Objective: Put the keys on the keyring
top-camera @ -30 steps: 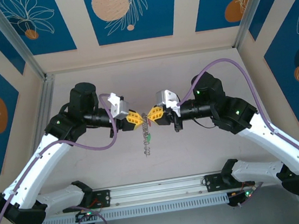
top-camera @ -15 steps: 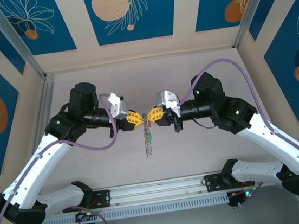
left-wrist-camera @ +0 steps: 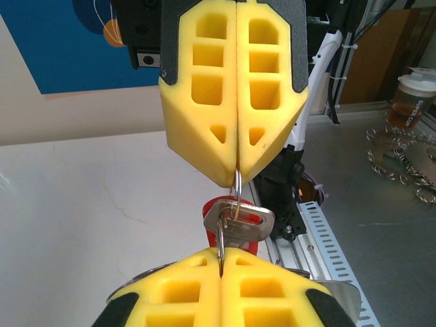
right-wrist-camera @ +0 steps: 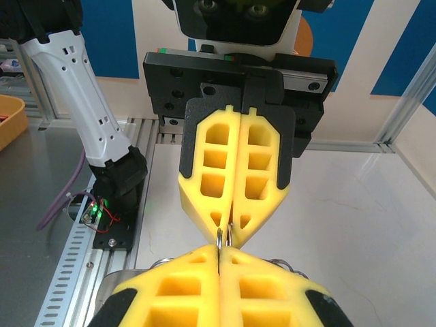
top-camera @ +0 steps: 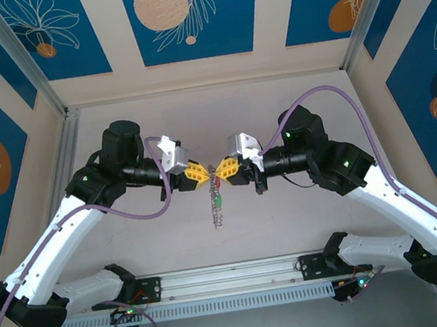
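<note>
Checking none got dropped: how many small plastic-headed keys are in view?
2. A red-headed key hangs at the top of the thin silvery keyring chain; a green-headed key sits lower along it. Others could be hidden behind the chain.

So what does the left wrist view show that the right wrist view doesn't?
Left wrist: a red-headed key hangs on the keyring wire between the tips. Right wrist: a white arm's base with a green light, beside the slotted rail. Both: the left gripper and right gripper tip to tip, each shut on the keyring.
</note>
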### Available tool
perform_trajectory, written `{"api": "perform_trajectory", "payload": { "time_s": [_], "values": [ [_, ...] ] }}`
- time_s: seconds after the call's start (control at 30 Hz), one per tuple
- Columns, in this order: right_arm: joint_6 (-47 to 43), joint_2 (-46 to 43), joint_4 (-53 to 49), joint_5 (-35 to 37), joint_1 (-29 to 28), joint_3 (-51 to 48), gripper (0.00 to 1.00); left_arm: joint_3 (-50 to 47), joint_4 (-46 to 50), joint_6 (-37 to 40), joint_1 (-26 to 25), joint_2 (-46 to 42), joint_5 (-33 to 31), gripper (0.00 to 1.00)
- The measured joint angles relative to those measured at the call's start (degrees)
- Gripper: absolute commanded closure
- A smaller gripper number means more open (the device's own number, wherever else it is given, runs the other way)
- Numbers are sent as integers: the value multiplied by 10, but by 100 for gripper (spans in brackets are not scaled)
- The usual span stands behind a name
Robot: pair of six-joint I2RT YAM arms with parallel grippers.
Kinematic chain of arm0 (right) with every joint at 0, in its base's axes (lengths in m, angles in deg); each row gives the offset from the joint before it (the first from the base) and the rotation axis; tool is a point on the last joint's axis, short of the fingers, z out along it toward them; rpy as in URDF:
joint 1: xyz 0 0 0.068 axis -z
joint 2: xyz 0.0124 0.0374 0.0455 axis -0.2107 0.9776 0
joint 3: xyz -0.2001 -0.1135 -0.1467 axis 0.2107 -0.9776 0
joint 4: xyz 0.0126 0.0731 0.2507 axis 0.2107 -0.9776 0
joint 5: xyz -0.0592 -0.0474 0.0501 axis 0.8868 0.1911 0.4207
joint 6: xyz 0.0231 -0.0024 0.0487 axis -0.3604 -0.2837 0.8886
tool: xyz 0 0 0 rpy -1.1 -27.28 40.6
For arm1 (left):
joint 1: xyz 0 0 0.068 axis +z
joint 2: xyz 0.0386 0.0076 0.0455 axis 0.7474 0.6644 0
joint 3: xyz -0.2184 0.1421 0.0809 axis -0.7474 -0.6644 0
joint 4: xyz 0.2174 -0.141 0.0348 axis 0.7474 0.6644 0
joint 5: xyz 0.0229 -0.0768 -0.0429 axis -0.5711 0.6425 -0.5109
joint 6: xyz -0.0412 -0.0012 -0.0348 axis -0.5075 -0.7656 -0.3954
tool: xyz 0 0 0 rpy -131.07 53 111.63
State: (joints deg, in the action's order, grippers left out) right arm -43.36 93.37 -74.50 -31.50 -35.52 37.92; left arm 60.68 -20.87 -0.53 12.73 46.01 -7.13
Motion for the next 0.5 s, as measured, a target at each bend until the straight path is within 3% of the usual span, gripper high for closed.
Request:
{"api": "perform_trajectory", "payload": {
  "time_s": [0.5],
  "values": [
    [9,-2,19,-11,12,-18,100,0,0,0,0,0,0,100]
  ]
}}
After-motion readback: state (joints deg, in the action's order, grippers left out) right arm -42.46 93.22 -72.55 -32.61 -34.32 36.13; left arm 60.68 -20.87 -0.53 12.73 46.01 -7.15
